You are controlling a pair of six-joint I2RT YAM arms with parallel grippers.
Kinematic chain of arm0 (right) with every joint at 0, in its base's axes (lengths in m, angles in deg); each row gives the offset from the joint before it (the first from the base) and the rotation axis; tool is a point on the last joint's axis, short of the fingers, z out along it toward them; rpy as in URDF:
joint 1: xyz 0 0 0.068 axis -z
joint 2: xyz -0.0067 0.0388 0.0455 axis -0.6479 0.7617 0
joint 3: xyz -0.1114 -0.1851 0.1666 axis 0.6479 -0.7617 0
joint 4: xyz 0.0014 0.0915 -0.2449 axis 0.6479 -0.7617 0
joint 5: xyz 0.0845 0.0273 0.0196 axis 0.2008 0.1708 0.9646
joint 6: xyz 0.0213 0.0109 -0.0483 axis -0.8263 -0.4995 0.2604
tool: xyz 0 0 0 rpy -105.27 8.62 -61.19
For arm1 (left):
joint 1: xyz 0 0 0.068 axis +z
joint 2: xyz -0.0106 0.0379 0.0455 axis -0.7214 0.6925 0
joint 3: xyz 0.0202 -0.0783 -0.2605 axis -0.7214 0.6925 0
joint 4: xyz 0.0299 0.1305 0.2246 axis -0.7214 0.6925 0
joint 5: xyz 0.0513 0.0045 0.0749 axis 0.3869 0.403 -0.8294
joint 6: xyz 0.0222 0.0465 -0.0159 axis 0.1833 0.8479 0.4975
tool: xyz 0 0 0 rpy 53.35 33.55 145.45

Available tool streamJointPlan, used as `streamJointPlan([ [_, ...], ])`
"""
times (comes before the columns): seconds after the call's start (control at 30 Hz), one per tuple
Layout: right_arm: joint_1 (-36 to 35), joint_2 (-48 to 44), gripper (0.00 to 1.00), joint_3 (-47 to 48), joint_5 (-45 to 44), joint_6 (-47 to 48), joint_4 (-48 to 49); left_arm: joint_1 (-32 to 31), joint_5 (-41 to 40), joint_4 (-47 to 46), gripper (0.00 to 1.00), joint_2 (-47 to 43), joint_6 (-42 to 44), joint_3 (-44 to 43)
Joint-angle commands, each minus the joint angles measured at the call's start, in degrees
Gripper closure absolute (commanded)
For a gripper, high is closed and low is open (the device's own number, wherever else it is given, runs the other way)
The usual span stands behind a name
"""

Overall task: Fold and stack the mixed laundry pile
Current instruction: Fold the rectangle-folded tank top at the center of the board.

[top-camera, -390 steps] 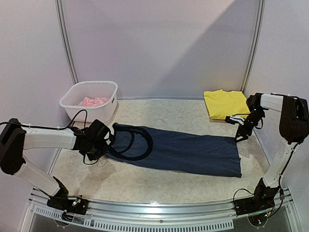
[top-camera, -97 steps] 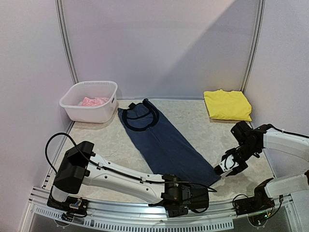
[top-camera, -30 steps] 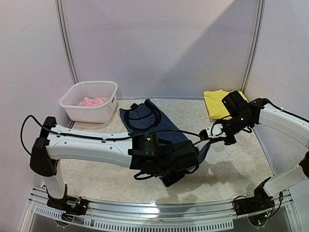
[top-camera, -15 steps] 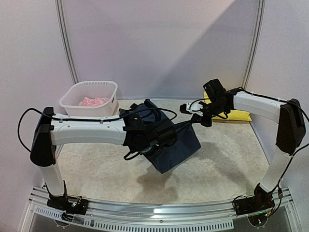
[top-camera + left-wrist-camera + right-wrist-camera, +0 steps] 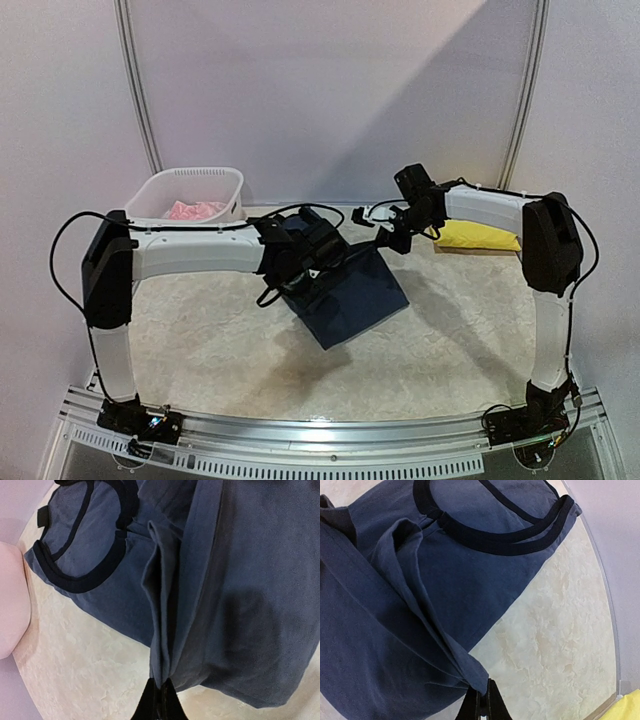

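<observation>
The navy tank top [image 5: 350, 295] lies mid-table, its lower half lifted and doubled back over the upper half. My left gripper [image 5: 300, 268] is shut on one hem corner, seen bunched between its fingertips in the left wrist view [image 5: 162, 692]. My right gripper [image 5: 384, 240] is shut on the other hem corner [image 5: 481, 677]. Below both, the dark-trimmed neck and armholes [image 5: 85, 550] [image 5: 495, 532] lie flat on the table. A folded yellow garment [image 5: 482, 236] sits at the back right, partly behind the right arm. A pink garment [image 5: 195, 210] lies in the basket.
The white plastic basket [image 5: 190, 180] stands at the back left, close to the left arm's forearm. Walls close in the table on the back and both sides. A metal rail [image 5: 320, 440] runs along the near edge.
Both grippers have carried the tank top's hem farther back and to the left, toward its neck end. The hanging fold now lies lower over the upper half.
</observation>
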Motion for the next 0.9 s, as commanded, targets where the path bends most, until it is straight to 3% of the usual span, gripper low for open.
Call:
streamJointPlan([
  [0.0,0.3,3.16,0.99,3.3,-1.57,-1.58,1.36,2.48,2.41,-1.11,1.0,4.38,1.82,-2.79],
  [0.63,0.35,14.25,0.98,17.41,-3.11,-3.56,0.62,8.83,1.58,-3.36,1.0,7.35,2.94,-4.2],
  [0.87,0.26,20.56,0.92,24.22,-3.79,-3.78,1.48,11.27,0.78,-5.3,1.0,9.23,2.78,-5.13],
])
